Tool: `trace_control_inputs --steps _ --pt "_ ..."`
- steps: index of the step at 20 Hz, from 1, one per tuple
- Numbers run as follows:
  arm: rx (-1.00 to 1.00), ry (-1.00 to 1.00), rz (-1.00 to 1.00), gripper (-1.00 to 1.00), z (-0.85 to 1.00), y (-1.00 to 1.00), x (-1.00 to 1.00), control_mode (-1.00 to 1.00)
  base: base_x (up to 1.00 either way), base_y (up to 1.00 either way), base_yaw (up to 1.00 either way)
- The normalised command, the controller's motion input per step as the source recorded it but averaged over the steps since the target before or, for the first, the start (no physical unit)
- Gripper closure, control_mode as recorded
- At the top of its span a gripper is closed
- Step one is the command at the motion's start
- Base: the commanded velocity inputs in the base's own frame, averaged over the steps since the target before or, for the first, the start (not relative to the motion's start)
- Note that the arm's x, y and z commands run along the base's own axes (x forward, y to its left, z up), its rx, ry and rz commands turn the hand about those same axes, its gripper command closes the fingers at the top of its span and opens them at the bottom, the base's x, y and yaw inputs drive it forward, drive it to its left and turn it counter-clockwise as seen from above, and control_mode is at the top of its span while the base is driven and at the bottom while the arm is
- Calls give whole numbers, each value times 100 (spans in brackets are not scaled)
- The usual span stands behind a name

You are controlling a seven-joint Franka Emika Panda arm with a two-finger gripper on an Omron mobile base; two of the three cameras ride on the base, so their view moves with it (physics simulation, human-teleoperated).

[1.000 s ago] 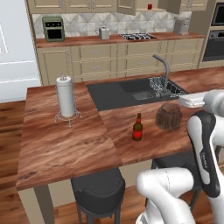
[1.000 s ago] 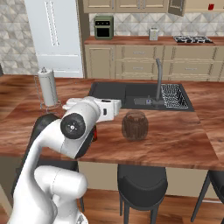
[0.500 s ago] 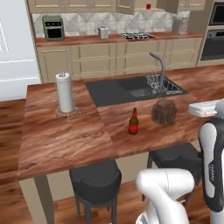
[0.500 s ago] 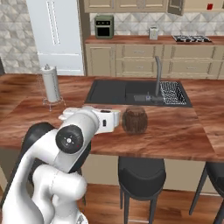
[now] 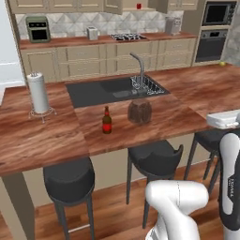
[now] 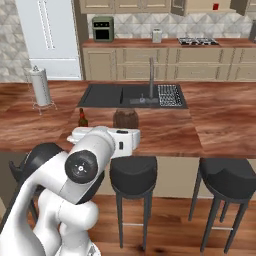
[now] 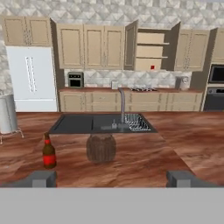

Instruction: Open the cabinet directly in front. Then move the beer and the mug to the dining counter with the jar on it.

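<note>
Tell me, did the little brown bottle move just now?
No. The beer stands just left of the jar on the dining counter as before; the whole view shifted because the base drove.

We see the dining counter (image 5: 42, 136) stretching across, with its dark sink (image 5: 101, 91) and curved tap (image 5: 138, 65). The beer (image 5: 107, 121) stands upright on the wood just beside the jar (image 5: 139, 111), apart from it. A paper-towel roll (image 5: 38, 93) stands near the left end. Three dark stools (image 5: 69, 180) sit under the front edge. A small red mug (image 5: 138, 6) shows in the far cabinet (image 5: 136, 5).
</note>
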Motion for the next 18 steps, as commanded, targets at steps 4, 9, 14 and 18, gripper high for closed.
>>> trace_control_inputs --steps 4,9,14,18 --pt "0 0 0 -100 0 0 0 100 0 -49 -5" --pt "0 0 0 -100 0 0 0 100 3 -100 -5" --pt "0 0 0 -100 0 0 0 100 14 -100 0" --pt "0 0 0 -100 0 0 0 100 4 -100 0"
